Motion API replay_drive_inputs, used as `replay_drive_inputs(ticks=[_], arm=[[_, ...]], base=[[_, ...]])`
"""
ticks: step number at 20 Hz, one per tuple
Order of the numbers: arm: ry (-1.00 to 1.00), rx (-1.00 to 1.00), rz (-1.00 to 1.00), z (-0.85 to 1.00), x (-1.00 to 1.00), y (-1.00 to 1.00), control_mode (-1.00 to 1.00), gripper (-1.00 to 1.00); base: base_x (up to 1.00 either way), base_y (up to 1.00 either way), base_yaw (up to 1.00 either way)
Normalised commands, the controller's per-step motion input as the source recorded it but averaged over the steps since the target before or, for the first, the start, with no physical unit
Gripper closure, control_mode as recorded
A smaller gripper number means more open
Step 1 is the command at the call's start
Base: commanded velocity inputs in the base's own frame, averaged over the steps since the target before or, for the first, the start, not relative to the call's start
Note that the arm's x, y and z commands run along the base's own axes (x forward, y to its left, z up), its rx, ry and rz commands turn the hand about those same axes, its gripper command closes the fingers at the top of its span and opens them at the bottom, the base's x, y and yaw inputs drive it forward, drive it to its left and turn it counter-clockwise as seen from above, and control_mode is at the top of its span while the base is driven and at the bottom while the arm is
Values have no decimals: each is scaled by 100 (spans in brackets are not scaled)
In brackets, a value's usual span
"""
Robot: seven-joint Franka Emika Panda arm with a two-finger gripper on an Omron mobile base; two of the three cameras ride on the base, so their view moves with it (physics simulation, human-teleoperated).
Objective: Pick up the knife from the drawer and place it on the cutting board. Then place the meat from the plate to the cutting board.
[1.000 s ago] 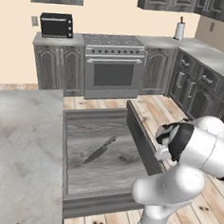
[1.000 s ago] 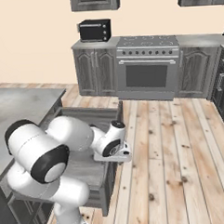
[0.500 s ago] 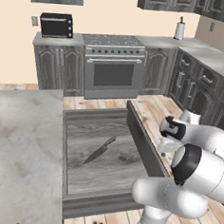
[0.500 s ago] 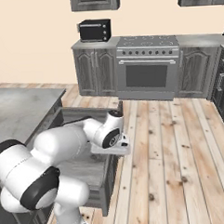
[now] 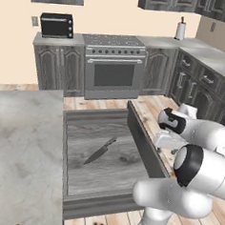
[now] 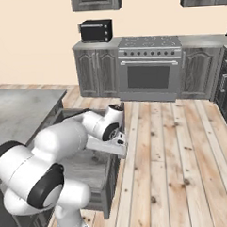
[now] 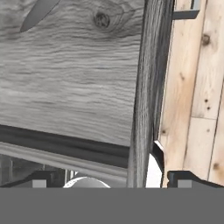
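Half the knife [image 7: 37, 13] cropped.

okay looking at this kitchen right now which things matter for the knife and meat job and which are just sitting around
Belong to the job:
knife, lying on the drawer floor
drawer, pulled open
gripper, fingers open, above the drawer's front panel

Just there:
oven
toaster oven
paper towel roll
island counter

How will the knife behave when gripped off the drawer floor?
The knife looks stiff and thin, lying flat on the drawer floor, so probably hard to get fingers under. Its slim blade likely slides on smooth wood if nudged. The black handle seems the thicker, safer grip point.
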Motion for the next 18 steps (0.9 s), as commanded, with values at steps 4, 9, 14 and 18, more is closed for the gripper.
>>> replay_drive_inputs(ticks=[4, 9, 14, 18], arm=[[3, 6, -11, 19, 0, 45, -100, -100], [0, 0, -12, 20, 1, 59, -100, -100], [1, 0, -12, 11, 13, 65, -100, -100], [8, 0, -21, 0, 31, 53, -100, -100]], base=[[0, 0, 0], [0, 0, 0], [0, 0, 0], [0, 0, 0]])
